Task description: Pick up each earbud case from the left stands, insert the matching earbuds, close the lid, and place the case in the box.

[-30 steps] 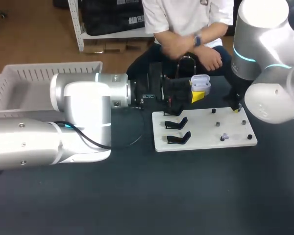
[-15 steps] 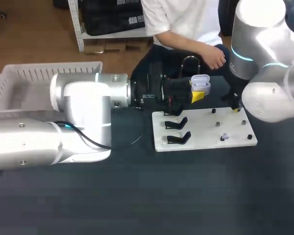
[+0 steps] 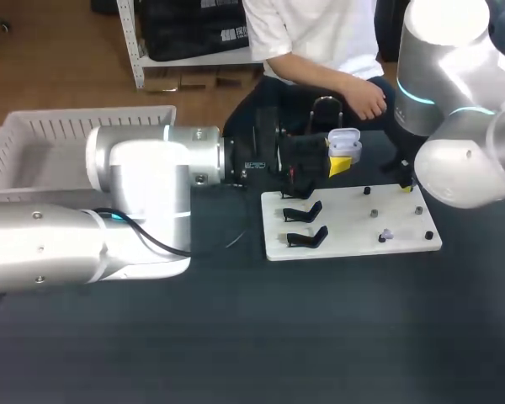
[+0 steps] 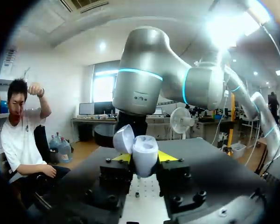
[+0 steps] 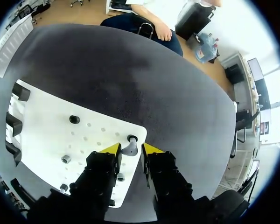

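Nearest on the desk (image 3: 236,337) lay the white board (image 3: 345,246). Black stands (image 3: 305,238) sat along its left side, empty as far as they showed. A lilac earbud (image 3: 386,236) sat on a peg near its right edge, and other pegs (image 3: 374,213) beside it were bare.

Over the board's far edge the left pincer (image 4: 144,158) was clenched on the open case (image 4: 145,156). Its lid (image 4: 123,139) was tipped back and its mouth was free.

At the board's far right corner the right pincer (image 5: 131,150) was low over a peg carrying a grey earbud (image 5: 129,147). I could not tell whether it had clenched on that earbud or only sat around it.

The step in hand looked like taking this earbud off its peg for the waiting case. To do it well, the grip should be centred on the earbud's body and closed gently. The lift should go straight up, so the piece neither twists out nor drags the board. The case should be kept level.

The neighbouring pegs stood near. The left pincer itself was close to the path to the case. The box (image 3: 67,122) waited far left, with the left arm's bulk lying in front of it.
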`<state>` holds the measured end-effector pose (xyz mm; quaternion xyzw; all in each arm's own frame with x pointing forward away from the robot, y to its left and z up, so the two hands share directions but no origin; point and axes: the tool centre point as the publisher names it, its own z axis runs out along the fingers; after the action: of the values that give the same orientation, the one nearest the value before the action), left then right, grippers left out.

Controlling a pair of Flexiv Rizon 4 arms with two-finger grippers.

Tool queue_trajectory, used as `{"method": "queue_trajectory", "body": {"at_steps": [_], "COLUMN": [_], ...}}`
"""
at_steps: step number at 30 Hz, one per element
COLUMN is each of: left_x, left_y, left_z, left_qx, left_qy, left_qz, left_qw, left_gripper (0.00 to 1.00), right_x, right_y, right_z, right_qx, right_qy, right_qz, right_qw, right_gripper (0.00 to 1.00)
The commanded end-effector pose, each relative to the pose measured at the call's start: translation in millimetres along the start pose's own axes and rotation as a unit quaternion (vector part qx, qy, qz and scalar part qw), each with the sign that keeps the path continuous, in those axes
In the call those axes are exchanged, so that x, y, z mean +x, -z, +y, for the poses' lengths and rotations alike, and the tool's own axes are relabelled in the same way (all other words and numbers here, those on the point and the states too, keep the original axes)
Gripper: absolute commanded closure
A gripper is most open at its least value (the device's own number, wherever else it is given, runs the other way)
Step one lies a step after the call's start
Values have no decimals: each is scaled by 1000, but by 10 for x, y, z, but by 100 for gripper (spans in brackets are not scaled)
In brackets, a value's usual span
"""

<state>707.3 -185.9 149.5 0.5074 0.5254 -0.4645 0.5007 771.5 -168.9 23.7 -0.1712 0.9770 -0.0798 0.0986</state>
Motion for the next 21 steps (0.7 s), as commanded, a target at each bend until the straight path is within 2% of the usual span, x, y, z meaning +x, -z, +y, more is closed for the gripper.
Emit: {"method": "queue_trajectory", "body": {"at_steps": [1, 8, 12, 13, 21], "left_x": [13, 13, 13, 13, 13], "left_y": [0, 0, 0, 0, 0], "left_z": [-18, -18, -18, -18, -18], "left_qx": [-4, -4, -4, -4, -4], "left_qy": [-2, -2, -2, -2, -2], "left_qz": [-3, -3, -3, -3, -3], "left_qw": [1000, 1000, 1000, 1000, 1000], "left_gripper": [100, 100, 100, 100, 100], "right_x": [-19, -28, -25, -24, -19], "right_y": [-10, -4, -6, -6, 79], "right_z": [14, 16, 17, 18, 9], "right_qx": [2, 4, 3, 3, 10], "right_qy": [-1, -2, -3, -3, -3], "right_qz": [1, 3, 3, 3, 6], "right_qw": [1000, 1000, 1000, 1000, 1000], "right_gripper": [74, 78, 92, 100, 100]}}
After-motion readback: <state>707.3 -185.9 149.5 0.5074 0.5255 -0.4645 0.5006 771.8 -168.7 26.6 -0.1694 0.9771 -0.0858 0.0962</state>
